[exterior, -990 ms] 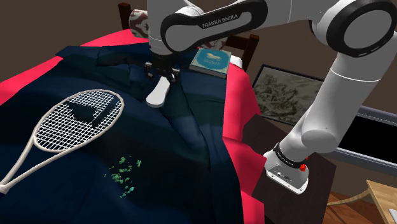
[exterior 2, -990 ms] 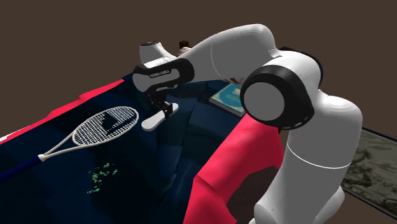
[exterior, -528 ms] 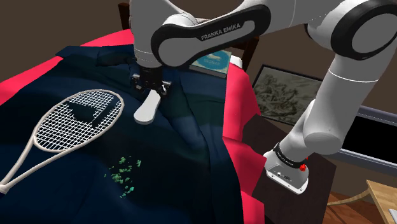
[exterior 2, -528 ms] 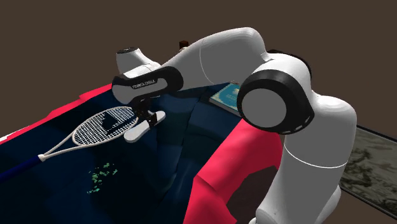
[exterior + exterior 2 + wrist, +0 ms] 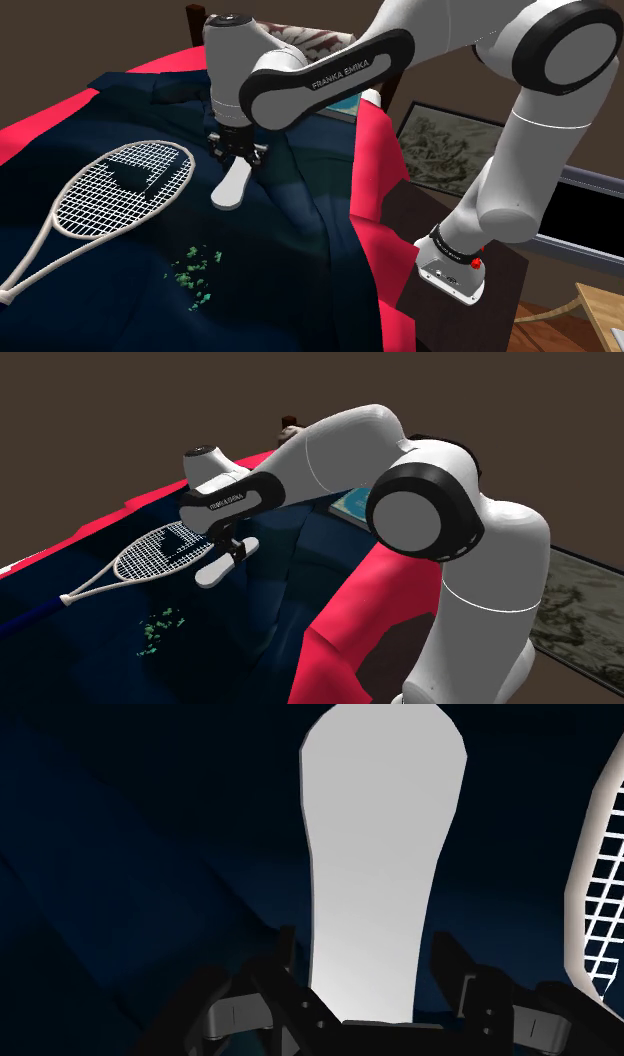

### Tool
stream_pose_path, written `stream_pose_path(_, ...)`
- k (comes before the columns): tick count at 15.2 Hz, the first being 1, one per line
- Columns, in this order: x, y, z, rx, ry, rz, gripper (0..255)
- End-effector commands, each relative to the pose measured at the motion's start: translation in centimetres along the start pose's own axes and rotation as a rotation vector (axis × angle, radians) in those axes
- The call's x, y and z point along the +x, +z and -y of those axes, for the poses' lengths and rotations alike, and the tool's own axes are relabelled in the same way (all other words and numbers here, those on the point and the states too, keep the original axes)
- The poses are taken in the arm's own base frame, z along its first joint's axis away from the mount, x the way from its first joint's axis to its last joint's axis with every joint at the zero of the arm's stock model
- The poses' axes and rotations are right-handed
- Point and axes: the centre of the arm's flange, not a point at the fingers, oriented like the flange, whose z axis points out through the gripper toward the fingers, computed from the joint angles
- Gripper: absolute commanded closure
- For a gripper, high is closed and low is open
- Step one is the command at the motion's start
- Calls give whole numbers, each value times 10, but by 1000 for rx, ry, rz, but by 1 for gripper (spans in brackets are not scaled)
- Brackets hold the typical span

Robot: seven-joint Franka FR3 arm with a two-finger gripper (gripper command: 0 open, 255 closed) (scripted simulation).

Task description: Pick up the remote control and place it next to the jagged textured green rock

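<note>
Hand [image 5: 238, 155] [image 5: 232, 540] [image 5: 365, 954]: black, two fingers, clenched on the upper end of the remote, one finger [image 5: 285, 952] against each long edge. Remote [image 5: 232, 185] [image 5: 220, 564] [image 5: 380, 854]: plain white, long and flat with a rounded, wider far end; it hangs down and away from the hand at a tilt, over the cloth; whether its lower tip touches the cloth cannot be told. Cloth [image 5: 280, 260] [image 5: 130, 854]: dark navy, creased, spread directly beneath the hand. Racket [image 5: 120, 190] [image 5: 160, 552] [image 5: 600, 904]: white frame and strings, lying flat on the cloth just beside the hand, its head close to the remote and its handle running away from the hand. Rock [image 5: 195, 270] [image 5: 155, 627]: green, jagged, drawn as a scatter of small bits on the cloth, well apart from the hand, beyond the remote's lower end and near the racket's throat. Cover [image 5: 375, 170] [image 5: 375, 592]: red, under the cloth, showing along its edges. Book [image 5: 355, 504]: teal, flat on the cloth, behind the hand and partly hidden by the arm [image 5: 320, 70]. Stand [image 5: 452, 270]: far from the hand, at the arm's base. Picture [image 5: 440, 145]: framed, leaning beyond the cover near the stand.
</note>
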Motion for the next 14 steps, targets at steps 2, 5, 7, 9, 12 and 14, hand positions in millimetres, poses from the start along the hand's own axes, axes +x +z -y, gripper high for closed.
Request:
stream_pose_path(2, 0, 16, 0, 1, 0, 0, 255)
stream_pose_path(5, 0, 32, 0, 1, 0, 0, 255)
stream_pose_path(7, 0, 41, -1, 1, 0, 0, 255)
stream_pose_path(9, 0, 41, -1, 1, 0, 0, 255)
stream_pose_path(12, 0, 41, -1, 1, 0, 0, 255)
stream_pose_path(14, 0, 41, -1, 1, 0, 0, 255)
